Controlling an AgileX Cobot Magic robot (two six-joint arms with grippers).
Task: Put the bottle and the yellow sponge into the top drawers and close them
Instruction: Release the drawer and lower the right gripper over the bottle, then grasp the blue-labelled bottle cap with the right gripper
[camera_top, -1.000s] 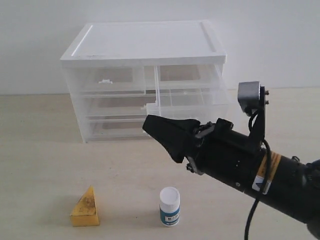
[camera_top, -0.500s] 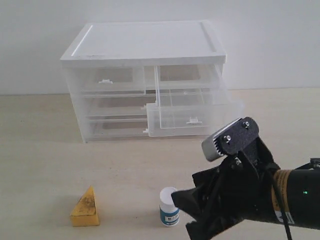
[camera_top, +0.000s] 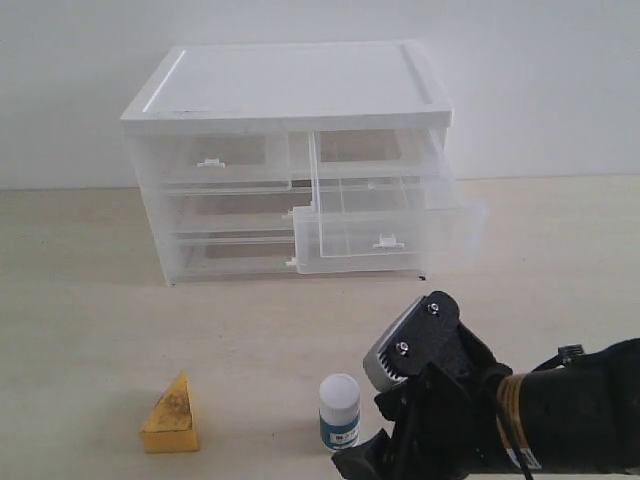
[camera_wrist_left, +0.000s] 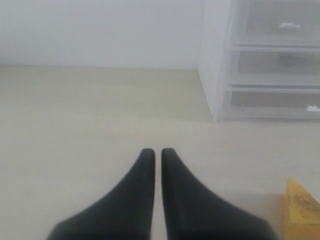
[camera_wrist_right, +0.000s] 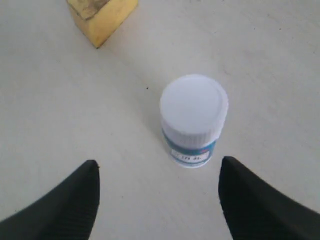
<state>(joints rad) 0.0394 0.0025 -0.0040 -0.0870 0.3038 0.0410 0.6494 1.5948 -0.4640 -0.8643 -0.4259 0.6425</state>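
1. The right gripper (camera_wrist_right: 158, 165) gapes wide, empty, just short of the upright bottle (camera_wrist_right: 192, 120) on the table (camera_top: 90, 300).
2. The yellow sponge (camera_top: 171, 415) sits apart from the bottle.
3. The left gripper (camera_wrist_left: 156, 152) is closed on nothing.
4. The right top drawer (camera_top: 385, 225) is pulled out.

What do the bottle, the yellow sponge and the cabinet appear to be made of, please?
The bottle: likely matte white plastic, ribbed cap, teal label. The yellow sponge: seemingly dull foam, stained face. The cabinet: probably plastic, translucent body, opaque white top.
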